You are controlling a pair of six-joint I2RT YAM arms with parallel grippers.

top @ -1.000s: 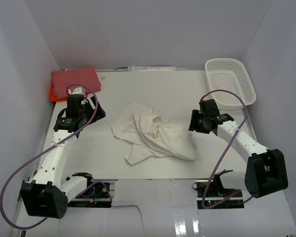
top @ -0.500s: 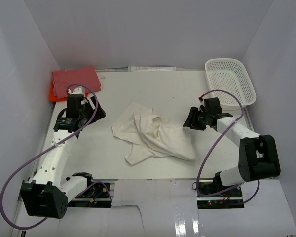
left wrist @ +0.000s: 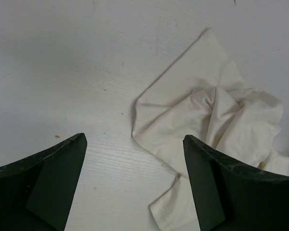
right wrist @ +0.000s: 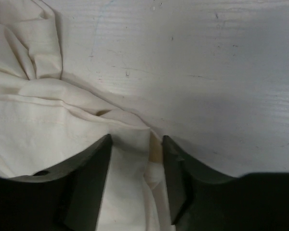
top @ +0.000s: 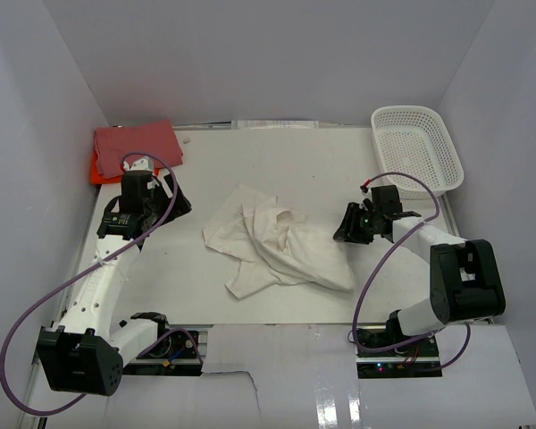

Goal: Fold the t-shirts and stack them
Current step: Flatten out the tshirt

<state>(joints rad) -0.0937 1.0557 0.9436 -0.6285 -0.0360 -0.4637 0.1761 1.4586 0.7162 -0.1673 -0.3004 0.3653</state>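
Far left, overhead only: pink t-shirt

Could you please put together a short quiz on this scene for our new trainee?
1. True or false: the cream t-shirt lies crumpled on the table, not yet folded.
2. Multiple choice: what peeks out from under the folded pink-red t-shirt in the far left corner? A) the orange t-shirt B) the cream t-shirt C) a blue t-shirt
3. Fill in the blank: the right claw stands with its jaws ____ astride a fold at the cream t-shirt's edge.

Key: 1 true. 2 A. 3 open.
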